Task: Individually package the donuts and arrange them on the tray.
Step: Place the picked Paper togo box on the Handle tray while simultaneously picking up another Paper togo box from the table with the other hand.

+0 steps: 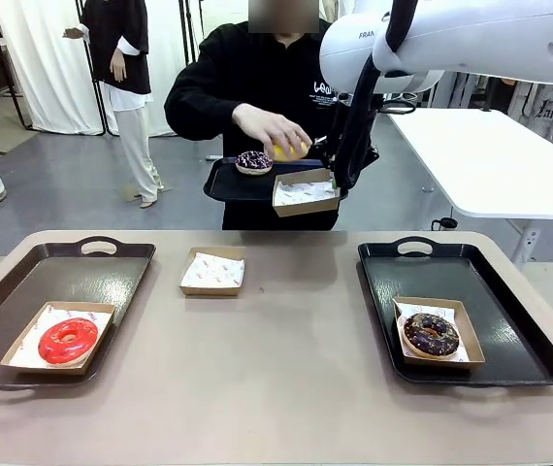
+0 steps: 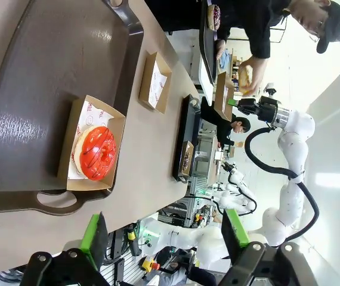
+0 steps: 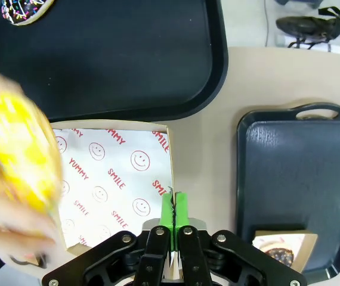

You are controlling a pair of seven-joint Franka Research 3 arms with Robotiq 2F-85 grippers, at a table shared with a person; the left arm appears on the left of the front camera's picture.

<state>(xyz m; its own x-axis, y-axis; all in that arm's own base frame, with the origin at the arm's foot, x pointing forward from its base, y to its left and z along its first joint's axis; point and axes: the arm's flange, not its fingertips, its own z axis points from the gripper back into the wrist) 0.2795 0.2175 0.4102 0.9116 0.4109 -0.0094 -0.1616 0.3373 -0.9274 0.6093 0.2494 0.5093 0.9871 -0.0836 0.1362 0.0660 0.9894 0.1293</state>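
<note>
Trays (image 1: 53,277) sat at both ends of the table (image 1: 286,379), grey floor (image 1: 53,194) beyond: red donut (image 1: 68,340) boxed left, chocolate donut (image 1: 431,334) boxed right. Right gripper (image 3: 173,207), past the far edge, pinched a box (image 3: 110,185) under a yellow donut (image 1: 289,149) in a hand (image 1: 272,128); left gripper (image 2: 164,232) hung spread.

Box (image 1: 212,271) between trays (image 1: 63,272); shoe (image 3: 310,24), seemingly, beyond.

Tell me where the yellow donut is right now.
Front view, far middle: the yellow donut is in the person's hand, just above the paper-lined box that the right claw grips, right of the dark sprinkled donut on the far black tray.
</note>
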